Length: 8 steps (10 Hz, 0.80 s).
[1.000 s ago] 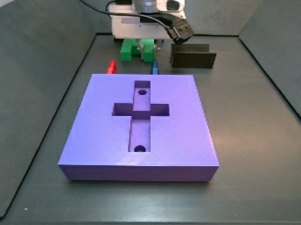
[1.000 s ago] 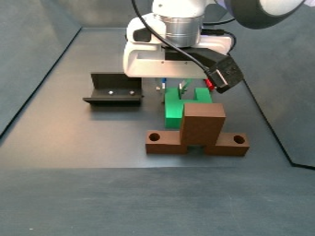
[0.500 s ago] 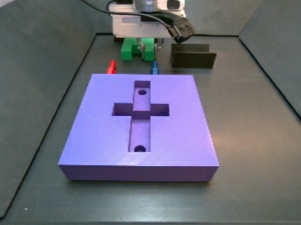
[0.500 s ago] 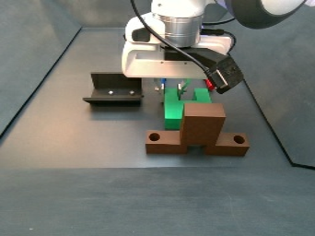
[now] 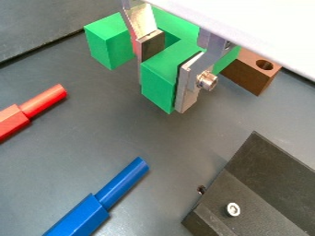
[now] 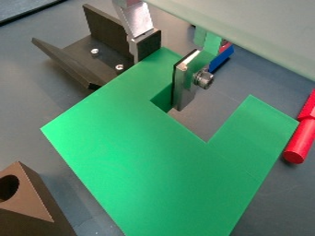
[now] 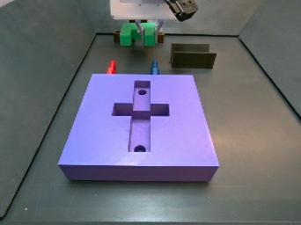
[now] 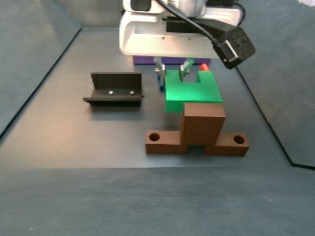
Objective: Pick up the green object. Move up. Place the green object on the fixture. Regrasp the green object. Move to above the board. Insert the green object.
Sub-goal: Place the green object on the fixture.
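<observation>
The gripper [image 7: 141,26] hangs at the far end, beyond the purple board [image 7: 94,127], shut on the green object [image 7: 139,33]. The U-shaped green object is held off the floor in both side views and shows in the side view from the opposite end [image 8: 193,90]. In both wrist views one finger [image 5: 147,37] sits inside the notch and the other finger [image 5: 194,81] presses the outside of one arm of the green object [image 5: 160,78]. The gripper [image 6: 167,66] and the green object [image 6: 147,157] fill a wrist view. The dark fixture [image 7: 193,56] stands on the floor beside the gripper and shows again in a side view [image 8: 114,89].
A brown wooden cross-like piece [image 8: 197,129] stands on the floor just below and in front of the green object. A red marker [image 7: 112,65] and a blue marker [image 7: 153,67] lie between board and gripper. Grey walls bound the floor.
The gripper has risen, carrying the green object up off the floor. The board, fixture and brown piece have not moved.
</observation>
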{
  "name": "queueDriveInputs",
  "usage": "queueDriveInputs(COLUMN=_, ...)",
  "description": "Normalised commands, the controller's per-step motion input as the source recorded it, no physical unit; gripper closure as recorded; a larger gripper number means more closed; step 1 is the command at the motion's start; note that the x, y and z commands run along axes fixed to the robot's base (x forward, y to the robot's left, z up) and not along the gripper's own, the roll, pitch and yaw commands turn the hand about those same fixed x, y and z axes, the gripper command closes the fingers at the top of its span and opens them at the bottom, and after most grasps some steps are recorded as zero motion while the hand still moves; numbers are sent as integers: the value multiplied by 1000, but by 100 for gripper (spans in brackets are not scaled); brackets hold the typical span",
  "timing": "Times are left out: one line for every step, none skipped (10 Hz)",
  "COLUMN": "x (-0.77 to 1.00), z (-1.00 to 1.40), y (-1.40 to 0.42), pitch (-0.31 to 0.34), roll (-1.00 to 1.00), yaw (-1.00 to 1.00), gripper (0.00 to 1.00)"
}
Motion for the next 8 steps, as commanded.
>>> queueDriveInputs(x=0, z=0, y=0, pitch=-3, roll=-34, yaw=0, gripper=100)
queueDriveInputs(x=0, z=0, y=0, pitch=0, roll=-26, yaw=0, gripper=100)
queueDriveInputs(x=0, z=191, y=0, pitch=-169, roll=-469, yaw=-211, gripper=100)
queueDriveInputs(x=483, z=197, y=71, pitch=-131, roll=-1000, yaw=-120, gripper=100)
queueDriveInputs(x=717, z=106, y=0, pitch=0, roll=-1000, yaw=-71, gripper=100)
queueDriveInputs(x=757, z=126, y=0, pitch=0, roll=-1000, yaw=-60, gripper=100)
queueDriveInputs(x=757, z=123, y=0, pitch=0, roll=-1000, yaw=-57, gripper=100)
queueDriveInputs(x=794, z=200, y=-91, pitch=86, roll=-1000, yaw=-100, gripper=100)
